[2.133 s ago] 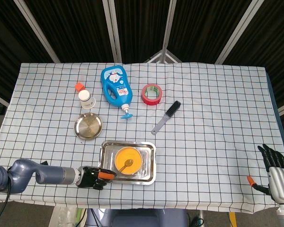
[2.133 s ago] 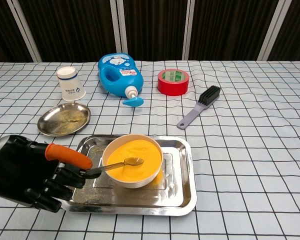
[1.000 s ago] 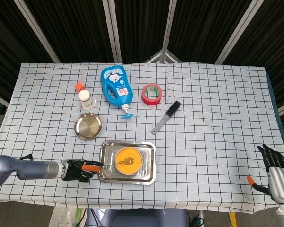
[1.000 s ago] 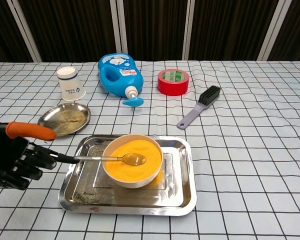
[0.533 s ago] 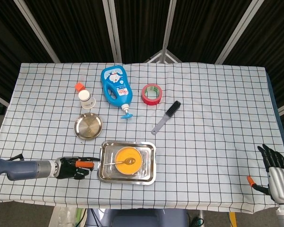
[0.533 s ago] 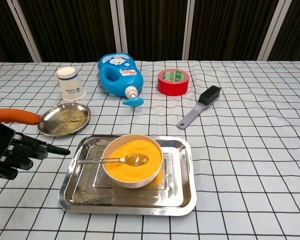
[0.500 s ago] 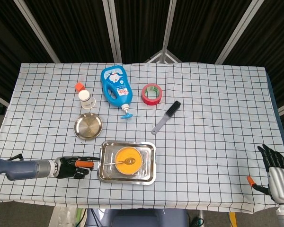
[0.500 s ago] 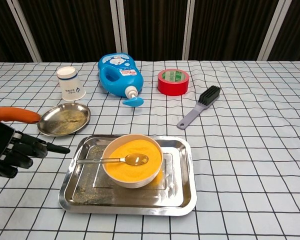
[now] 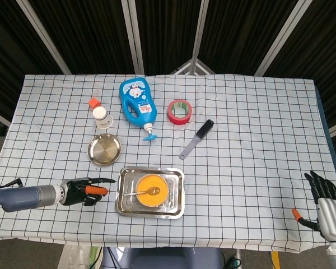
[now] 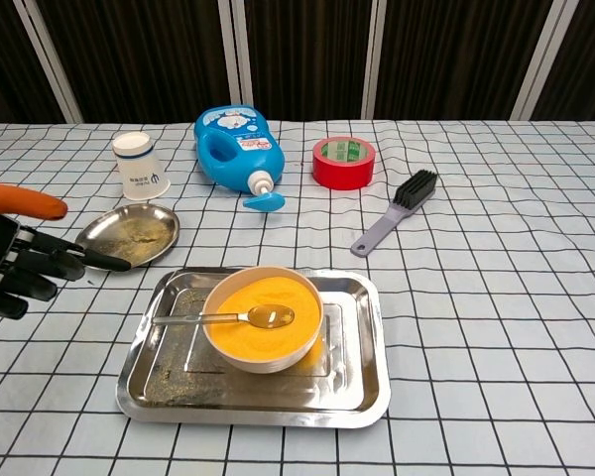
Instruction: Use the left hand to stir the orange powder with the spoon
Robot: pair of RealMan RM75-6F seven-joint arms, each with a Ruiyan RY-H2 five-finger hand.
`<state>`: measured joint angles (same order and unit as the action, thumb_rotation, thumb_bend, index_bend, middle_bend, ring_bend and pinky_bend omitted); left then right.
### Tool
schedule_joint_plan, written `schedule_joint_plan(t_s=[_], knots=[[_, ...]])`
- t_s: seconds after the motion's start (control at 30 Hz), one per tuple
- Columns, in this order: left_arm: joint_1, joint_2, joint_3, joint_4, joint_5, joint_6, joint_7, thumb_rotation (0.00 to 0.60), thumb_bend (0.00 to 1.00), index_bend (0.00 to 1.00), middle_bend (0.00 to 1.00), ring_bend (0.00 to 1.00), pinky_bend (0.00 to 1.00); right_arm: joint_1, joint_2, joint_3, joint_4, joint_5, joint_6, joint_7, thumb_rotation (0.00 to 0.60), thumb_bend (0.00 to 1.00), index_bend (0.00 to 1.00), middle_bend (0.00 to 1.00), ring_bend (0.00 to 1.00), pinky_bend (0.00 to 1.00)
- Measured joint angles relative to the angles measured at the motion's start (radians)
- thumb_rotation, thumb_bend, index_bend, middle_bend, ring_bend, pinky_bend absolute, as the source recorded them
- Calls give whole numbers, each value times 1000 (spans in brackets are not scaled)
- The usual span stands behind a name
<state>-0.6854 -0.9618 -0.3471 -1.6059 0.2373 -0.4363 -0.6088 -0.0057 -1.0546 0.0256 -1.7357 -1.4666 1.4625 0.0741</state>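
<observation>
My left hand [image 10: 20,260] hangs empty, fingers spread, apart from the spoon [image 10: 221,318] in the bowl [image 10: 263,318]. Only the head view shows my right hand [image 9: 326,207], released.

Bare checked cloth separates the left hand [image 10: 20,260] from the steel tray [image 10: 362,342], leaving an unobstructed path to the spoon [image 10: 218,318] handle over its rim. A small metal dish [image 10: 127,235] sits just behind that lane.
</observation>
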Motion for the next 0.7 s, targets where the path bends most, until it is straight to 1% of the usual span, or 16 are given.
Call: schedule_joint_plan(t_s=[0.07,0.17,0.23,0.33,0.4,0.43,0.47,0.53,0.57,0.6,0.67,0.7], knots=[[-6,13,10,-44,52,85,23,600,233,228,649,690,837,0,1,0,-1,1,0,0,600,312,0,0,0,0],[-17,30,37,-106,130,225,64,600,233,299,703,739,861,0,1,0,-2,2,-2,1,600,312,0,0,0,0],[-28,39,69,-150,189,358,108,600,233,336,733,767,869,0,1,-1,-3,2,-2,0,600,311,0,0,0,0],[-40,42,124,-203,265,580,198,600,229,353,749,783,870,0,1,-1,-3,2,-3,0,600,312,0,0,0,0],[-42,29,162,-233,307,761,287,600,211,354,751,785,870,0,1,-1,-3,2,-4,-1,600,312,0,0,0,0],[-42,19,177,-244,323,846,332,600,184,349,751,785,870,0,1,-1,-3,3,-4,-1,600,312,0,0,0,0],[-40,0,195,-258,345,964,396,600,163,344,751,785,870,0,1,-1,-4,3,-5,-1,600,312,0,0,0,0],[-35,-37,220,-277,376,1147,499,600,113,326,750,785,870,1,2,-2,-4,3,-5,-2,600,312,0,0,0,0],[-30,-74,240,-290,404,1297,592,600,104,321,750,785,870,1,2,-2,-5,3,-5,-2,600,312,0,0,0,0],[-28,-91,248,-294,417,1355,630,600,96,316,749,785,870,1,2,-2,-5,4,-6,-2,600,312,0,0,0,0],[-20,-154,274,-306,465,1541,774,600,87,309,742,781,870,1,2,-2,-5,4,-6,-1,600,312,0,0,0,0],[-16,-185,284,-309,490,1611,836,600,87,305,737,777,870,1,3,-2,-5,4,-6,-1,600,312,0,0,0,0]])
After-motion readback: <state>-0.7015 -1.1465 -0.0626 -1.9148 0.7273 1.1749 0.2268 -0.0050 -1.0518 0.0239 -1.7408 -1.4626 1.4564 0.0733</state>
